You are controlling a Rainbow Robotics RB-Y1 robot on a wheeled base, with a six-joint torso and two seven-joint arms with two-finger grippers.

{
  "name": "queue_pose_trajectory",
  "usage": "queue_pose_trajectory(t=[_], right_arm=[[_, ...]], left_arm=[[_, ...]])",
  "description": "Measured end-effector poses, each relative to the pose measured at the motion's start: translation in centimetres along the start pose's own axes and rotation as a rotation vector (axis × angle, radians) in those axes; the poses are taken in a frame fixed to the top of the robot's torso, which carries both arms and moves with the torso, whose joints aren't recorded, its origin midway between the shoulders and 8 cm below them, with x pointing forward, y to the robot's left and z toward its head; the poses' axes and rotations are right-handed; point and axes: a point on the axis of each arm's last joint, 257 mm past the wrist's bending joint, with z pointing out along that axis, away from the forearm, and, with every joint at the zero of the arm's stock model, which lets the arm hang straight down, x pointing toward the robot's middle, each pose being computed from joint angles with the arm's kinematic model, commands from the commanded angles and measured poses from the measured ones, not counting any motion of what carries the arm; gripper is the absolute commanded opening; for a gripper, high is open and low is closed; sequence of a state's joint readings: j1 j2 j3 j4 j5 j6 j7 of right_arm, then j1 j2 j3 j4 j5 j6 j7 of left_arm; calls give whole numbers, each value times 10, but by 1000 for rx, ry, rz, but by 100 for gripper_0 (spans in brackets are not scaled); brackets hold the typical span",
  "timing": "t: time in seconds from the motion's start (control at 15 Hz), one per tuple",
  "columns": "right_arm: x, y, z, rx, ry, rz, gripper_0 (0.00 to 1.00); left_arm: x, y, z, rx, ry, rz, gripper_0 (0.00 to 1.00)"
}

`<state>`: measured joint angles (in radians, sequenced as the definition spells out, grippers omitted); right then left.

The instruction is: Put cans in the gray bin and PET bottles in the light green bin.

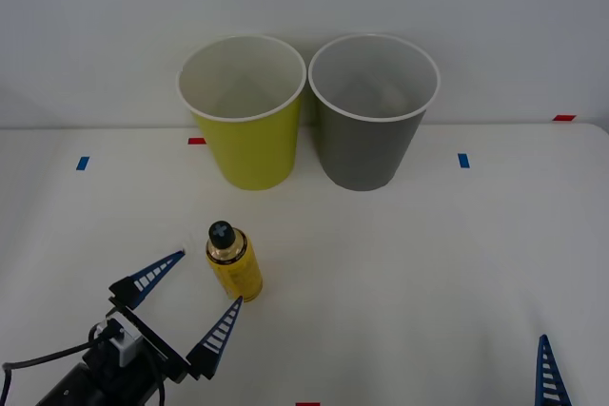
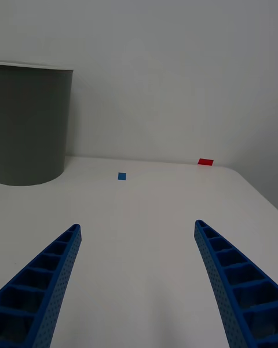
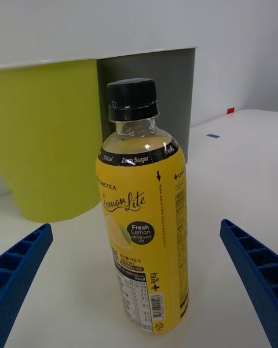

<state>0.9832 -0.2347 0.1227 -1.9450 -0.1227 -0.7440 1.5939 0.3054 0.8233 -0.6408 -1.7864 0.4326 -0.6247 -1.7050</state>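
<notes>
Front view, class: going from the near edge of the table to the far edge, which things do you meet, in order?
Left gripper, open → yellow-labelled bottle, standing upright → light green bin and gray bin, side by side at the far edge.

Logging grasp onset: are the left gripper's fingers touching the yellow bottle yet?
Apart. In the left wrist view, white table shows between the bottle and each blue finger; the left gripper is open short of it.
</notes>
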Motion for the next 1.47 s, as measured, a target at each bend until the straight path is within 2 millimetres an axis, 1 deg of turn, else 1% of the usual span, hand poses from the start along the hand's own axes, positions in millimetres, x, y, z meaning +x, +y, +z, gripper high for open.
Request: queue_pose_trajectory(t=[0.13,0.33,0.6,0.8,1.0,1.47], right_arm=[[0,0,0,0,0,0,64],[0,0,0,0,0,0,64],[0,0,0,0,0,0,65],[0,0,0,0,0,0,64],[0,0,0,0,0,0,64],[0,0,0,0,0,0,65]], left_arm=[[0,-3,8,15,3,-6,100],[8,-5,20,49,10,10,100],[3,-6,46,81,-21,6,100],[0,-10,61,71,-37,-32,100],[-2,-15,67,66,-43,-58,100],[-6,-15,77,60,-50,-87,100]])
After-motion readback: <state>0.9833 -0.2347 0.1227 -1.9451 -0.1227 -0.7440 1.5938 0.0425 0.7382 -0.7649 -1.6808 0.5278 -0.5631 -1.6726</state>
